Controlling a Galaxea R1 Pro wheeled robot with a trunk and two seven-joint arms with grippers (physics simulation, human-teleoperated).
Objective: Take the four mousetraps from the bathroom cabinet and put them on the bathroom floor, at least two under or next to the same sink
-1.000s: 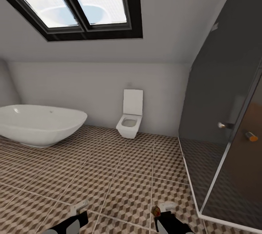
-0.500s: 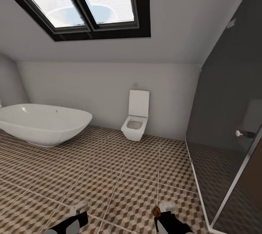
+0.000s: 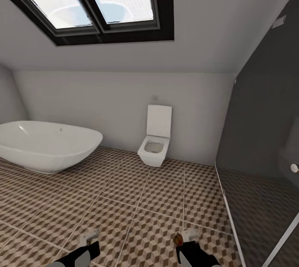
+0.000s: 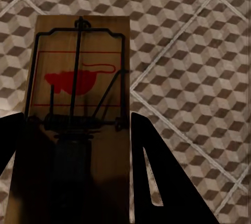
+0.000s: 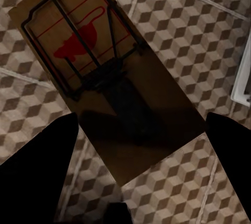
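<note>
Left pincer point(image 4: 78, 182) clamps a mousetrap point(image 4: 78, 78) between its fingers, above the bathroom floor point(image 3: 145, 200). Right pincer point(image 5: 136, 182) grips a second mousetrap point(image 5: 99, 72), also off the tiles. Head view: bathtub point(image 3: 45, 144) at 10 o'clock, toilet point(image 3: 155, 140) at 12, dark shower enclosure point(image 3: 265, 134) at 3.

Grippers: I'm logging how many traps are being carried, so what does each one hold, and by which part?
Each carries one mousetrap: the left gripper grips its trap and the right gripper its own, each by the plain end, opposite the wire frame.
</note>
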